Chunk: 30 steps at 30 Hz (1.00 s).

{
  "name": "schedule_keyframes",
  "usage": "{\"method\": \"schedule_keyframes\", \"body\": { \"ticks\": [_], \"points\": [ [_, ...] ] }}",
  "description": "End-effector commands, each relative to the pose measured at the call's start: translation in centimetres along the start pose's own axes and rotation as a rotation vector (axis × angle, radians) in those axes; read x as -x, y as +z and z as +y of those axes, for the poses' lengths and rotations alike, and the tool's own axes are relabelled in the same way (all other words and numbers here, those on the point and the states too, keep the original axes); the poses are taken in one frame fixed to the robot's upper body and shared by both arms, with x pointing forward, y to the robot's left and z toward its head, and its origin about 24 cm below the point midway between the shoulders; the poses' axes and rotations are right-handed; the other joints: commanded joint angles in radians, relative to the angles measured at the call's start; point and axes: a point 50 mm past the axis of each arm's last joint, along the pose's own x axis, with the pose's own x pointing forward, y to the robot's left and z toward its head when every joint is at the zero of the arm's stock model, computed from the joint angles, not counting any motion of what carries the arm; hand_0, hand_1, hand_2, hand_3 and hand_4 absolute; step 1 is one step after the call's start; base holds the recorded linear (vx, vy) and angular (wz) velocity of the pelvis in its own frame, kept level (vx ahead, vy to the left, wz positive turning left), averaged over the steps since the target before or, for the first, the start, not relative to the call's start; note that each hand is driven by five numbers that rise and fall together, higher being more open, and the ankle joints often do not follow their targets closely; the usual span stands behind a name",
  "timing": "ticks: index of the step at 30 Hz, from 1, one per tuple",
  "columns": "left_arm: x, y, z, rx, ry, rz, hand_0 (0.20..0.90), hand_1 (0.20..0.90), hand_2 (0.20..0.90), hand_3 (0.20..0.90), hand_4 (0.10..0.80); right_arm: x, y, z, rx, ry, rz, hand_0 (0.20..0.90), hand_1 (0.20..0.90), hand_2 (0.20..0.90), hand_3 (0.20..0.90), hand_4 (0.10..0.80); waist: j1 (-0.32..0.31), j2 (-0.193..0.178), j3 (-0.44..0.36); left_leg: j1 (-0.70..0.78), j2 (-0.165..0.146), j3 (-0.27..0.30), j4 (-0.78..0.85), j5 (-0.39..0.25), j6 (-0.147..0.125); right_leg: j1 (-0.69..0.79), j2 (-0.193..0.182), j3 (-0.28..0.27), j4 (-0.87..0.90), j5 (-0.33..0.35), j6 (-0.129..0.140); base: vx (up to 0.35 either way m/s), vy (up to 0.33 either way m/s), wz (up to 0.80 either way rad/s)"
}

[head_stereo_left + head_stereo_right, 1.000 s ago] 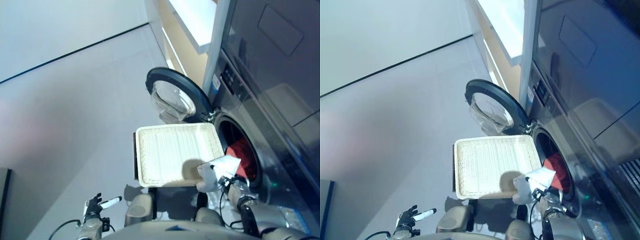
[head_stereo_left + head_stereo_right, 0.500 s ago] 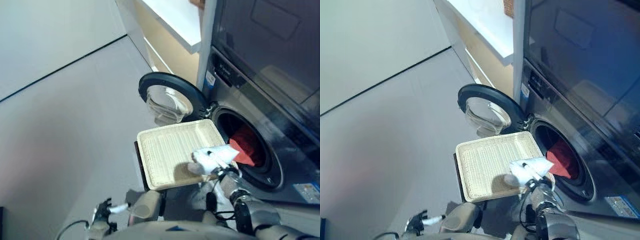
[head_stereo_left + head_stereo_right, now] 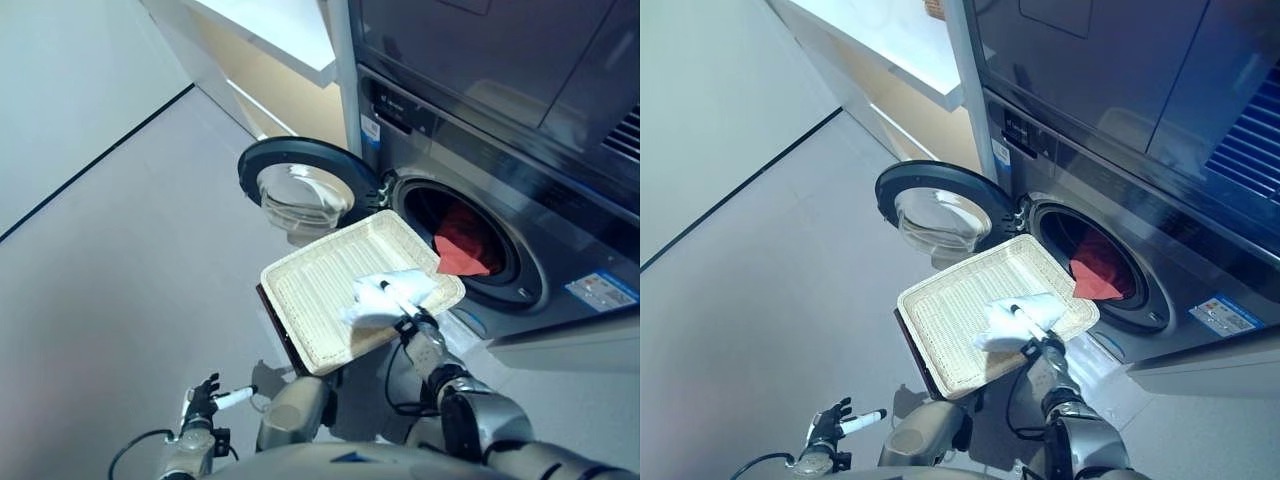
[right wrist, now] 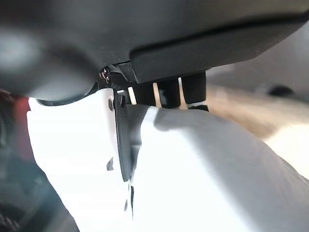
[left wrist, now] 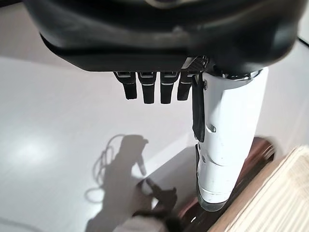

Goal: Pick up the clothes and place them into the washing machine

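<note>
Now right hand [image 3: 402, 305] pinches white cloth [image 3: 385, 296] over basket [image 3: 310, 290], nearer the washer opening [image 3: 470, 245] at 2 o'clock than a second ago; red garment [image 3: 458, 245] already inside; left hand [image 3: 205, 400] idle, fingers relaxed, empty

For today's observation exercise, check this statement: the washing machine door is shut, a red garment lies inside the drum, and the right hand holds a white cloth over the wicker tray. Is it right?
Not quite. The door is swung open, as the left eye view shows. The rest holds: a red garment lies inside the washing machine drum, and the right hand holds a white cloth over the wicker tray.
</note>
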Motion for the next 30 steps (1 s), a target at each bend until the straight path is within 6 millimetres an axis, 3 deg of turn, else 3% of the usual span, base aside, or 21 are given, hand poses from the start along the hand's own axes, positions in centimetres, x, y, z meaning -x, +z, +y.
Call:
{"method": "schedule_keyframes", "body": {
  "ticks": [1,8,10,14,17,22,30],
  "points": [
    [-0.4,1.2,0.2,-0.045,0.018,-0.039,0.9,0.9,0.9,0.9,0.8,0.5,6.2,4.2,-0.161,0.094,-0.184,0.2,0.2,0.2,0.2,0.3,-0.021,0.095,0.078,0.016,0.074,-0.057,0.057,-0.004,-0.077,0.081,0.011,0.021,-0.005,-0.001,-0.05,-0.09,0.008,-0.01],
    [-0.3,1.4,-0.6,-0.014,0.003,-0.039,0.9,0.9,0.9,0.9,0.8,1.6,10.4,6.6,-0.254,0.141,-0.298,0.2,0.2,0.2,0.2,0.3,-0.055,0.143,0.165,-0.014,0.078,-0.061,0.068,0.004,-0.082,0.068,0.008,0.026,-0.005,0.007,-0.05,-0.09,0.002,0.02],
    [-0.3,1.5,-1.1,-0.002,-0.01,-0.041,0.9,0.9,0.9,0.9,0.8,2.3,12.7,7.6,-0.301,0.156,-0.353,0.2,0.2,0.2,0.2,0.3,-0.074,0.165,0.206,-0.027,0.076,-0.063,0.071,0.008,-0.085,0.057,0.003,0.027,-0.005,0.014,-0.049,-0.087,0.011,-0.17],
    [0.1,1.0,-2.3,0.01,-0.044,-0.027,0.9,0.9,0.9,0.9,0.8,3.7,16.4,9.0,-0.342,0.179,-0.444,0.2,0.2,0.2,0.2,0.3,-0.084,0.191,0.214,-0.069,0.079,-0.054,0.065,0.014,-0.09,0.013,-0.009,0.028,-0.005,0.018,-0.047,-0.028,0.026,0.1],
    [0.2,0.9,-2.6,0.014,-0.052,-0.021,0.9,0.9,0.9,0.9,0.8,4.2,17.1,9.5,-0.35,0.192,-0.467,0.2,0.2,0.2,0.2,0.3,-0.085,0.197,0.214,-0.079,0.078,-0.05,0.064,0.016,-0.091,0.002,-0.011,0.029,-0.005,0.019,-0.046,-0.006,0.027,0.01],
    [0.5,0.9,-3.6,0.011,-0.09,-0.028,0.9,0.9,0.9,0.9,0.8,5.4,20.0,10.6,-0.356,0.21,-0.532,0.2,0.2,0.2,0.2,0.3,-0.094,0.214,0.214,-0.109,0.081,-0.022,0.057,0.015,-0.105,-0.042,-0.04,0.019,-0.005,0.025,-0.041,0.016,0.043,0.01],
    [0.6,0.8,-3.9,0.014,-0.098,-0.036,0.9,0.9,0.9,0.9,0.8,6.7,21.6,11.5,-0.356,0.233,-0.595,0.2,0.2,0.2,0.2,0.3,-0.09,0.213,0.214,-0.159,0.09,-0.008,0.062,0.017,-0.127,-0.096,-0.066,0.014,-0.005,0.037,-0.035,0.018,0.008,0.03]
  ]
}}
